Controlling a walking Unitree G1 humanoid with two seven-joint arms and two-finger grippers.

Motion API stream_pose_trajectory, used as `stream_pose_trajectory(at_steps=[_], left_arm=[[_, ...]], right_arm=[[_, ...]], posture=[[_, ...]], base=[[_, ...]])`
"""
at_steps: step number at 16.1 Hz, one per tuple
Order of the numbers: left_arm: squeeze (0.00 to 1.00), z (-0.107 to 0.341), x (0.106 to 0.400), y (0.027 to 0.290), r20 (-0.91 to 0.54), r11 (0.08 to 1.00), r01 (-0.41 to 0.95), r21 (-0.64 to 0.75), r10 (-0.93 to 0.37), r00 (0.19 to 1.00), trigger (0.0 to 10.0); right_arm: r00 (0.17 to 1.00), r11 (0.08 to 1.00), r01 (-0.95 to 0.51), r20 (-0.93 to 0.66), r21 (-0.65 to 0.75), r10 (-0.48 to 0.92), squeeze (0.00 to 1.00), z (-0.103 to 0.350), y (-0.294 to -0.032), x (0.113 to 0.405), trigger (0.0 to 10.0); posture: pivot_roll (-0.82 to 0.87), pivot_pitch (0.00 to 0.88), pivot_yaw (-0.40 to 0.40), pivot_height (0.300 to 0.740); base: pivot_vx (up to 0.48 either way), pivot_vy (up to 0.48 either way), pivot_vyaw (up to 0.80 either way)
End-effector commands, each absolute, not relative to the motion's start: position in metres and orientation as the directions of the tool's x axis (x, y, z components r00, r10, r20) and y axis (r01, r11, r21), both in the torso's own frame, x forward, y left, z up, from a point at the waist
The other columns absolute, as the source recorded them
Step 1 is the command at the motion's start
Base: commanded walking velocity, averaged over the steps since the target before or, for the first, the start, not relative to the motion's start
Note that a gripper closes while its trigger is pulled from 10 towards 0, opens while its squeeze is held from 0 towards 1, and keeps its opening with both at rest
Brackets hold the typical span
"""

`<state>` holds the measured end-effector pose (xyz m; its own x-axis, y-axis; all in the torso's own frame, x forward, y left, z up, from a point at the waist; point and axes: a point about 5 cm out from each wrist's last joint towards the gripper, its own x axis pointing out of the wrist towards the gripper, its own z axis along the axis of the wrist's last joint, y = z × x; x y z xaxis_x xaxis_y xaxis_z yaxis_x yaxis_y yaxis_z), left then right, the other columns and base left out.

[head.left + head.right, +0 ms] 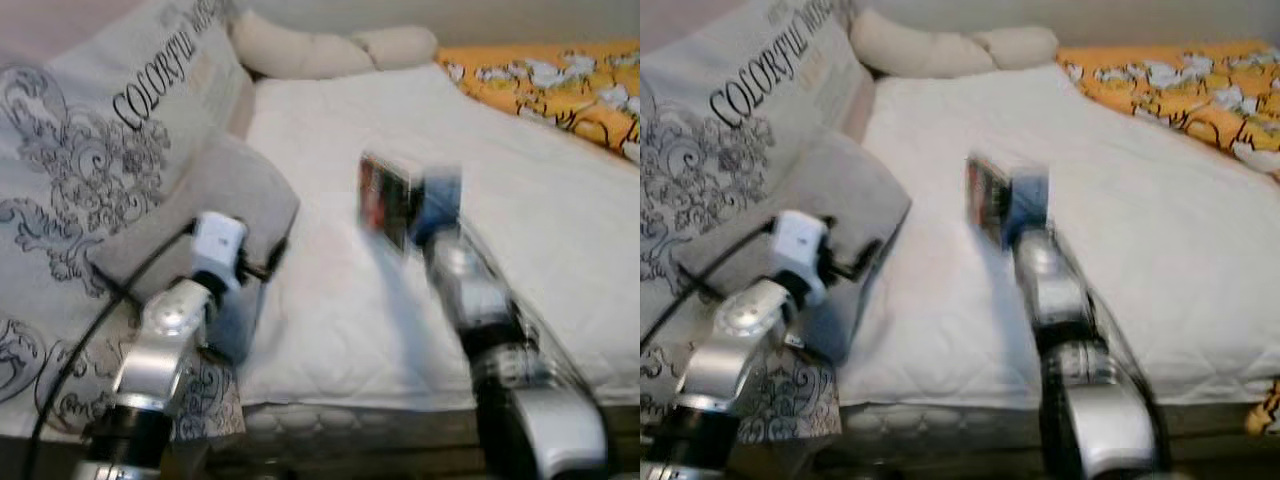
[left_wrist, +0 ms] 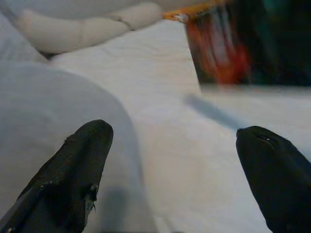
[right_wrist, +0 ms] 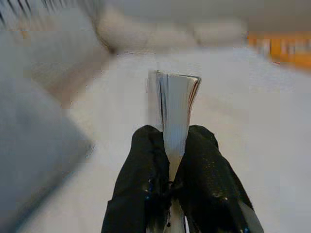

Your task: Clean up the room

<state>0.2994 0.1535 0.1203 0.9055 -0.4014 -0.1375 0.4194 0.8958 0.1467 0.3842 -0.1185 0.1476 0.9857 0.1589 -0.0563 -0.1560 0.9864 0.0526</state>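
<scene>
The right gripper (image 3: 170,160) clamps its two black fingers on a thin book (image 1: 395,200), holding it upright above the white mattress of the bed (image 1: 330,330). The left gripper (image 2: 172,179), fingers spread wide and empty, hovers beside a grey pillow (image 1: 215,190) at the bed's left edge.

A large grey patterned pillow (image 1: 90,150) on the bed's left side bears dark capital lettering that reads "COLORFUL" in the two eye views, followed by a second word running off the top edge, of which only the first strokes can be made out. The booklet (image 1: 395,200) pinched in the right gripper (image 3: 170,165) has a dark cover with red and blue print, too blurred to read in any view.
</scene>
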Motion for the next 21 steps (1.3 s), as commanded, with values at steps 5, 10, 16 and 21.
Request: stream_pose_trajectory(at_steps=[5,10,16,21], left_arm=[[0.00,0.123,0.289,0.167,-0.201,0.880,0.436,0.189,-0.400,0.894,10.0],[0.00,0.121,0.276,0.174,-0.252,0.864,0.458,0.210,-0.405,0.879,10.0],[0.00,0.119,0.268,0.171,-0.316,0.814,0.548,0.192,-0.478,0.820,10.0],[0.00,0.104,0.252,0.160,-0.424,0.726,0.680,0.104,-0.586,0.691,10.0]], right_arm=[[0.983,0.900,-0.113,-0.082,0.421,0.161,0.00,0.136,-0.106,0.389,10.0],[0.912,0.825,0.065,-0.369,0.562,0.180,0.00,0.060,-0.101,0.353,10.0],[0.734,0.768,0.364,-0.670,0.527,0.112,0.00,-0.007,-0.104,0.300,10.0],[0.749,0.777,0.356,-0.655,0.519,0.094,1.00,-0.003,-0.105,0.304,10.0]], posture=[[0.14,0.003,0.062,0.740],[0.19,0.043,0.074,0.740],[0.21,0.053,0.092,0.740],[0.19,0.037,0.088,0.740]], base=[[0.000,0.000,0.00],[0.000,0.000,0.00],[0.000,0.000,0.00],[0.000,0.000,0.00]])
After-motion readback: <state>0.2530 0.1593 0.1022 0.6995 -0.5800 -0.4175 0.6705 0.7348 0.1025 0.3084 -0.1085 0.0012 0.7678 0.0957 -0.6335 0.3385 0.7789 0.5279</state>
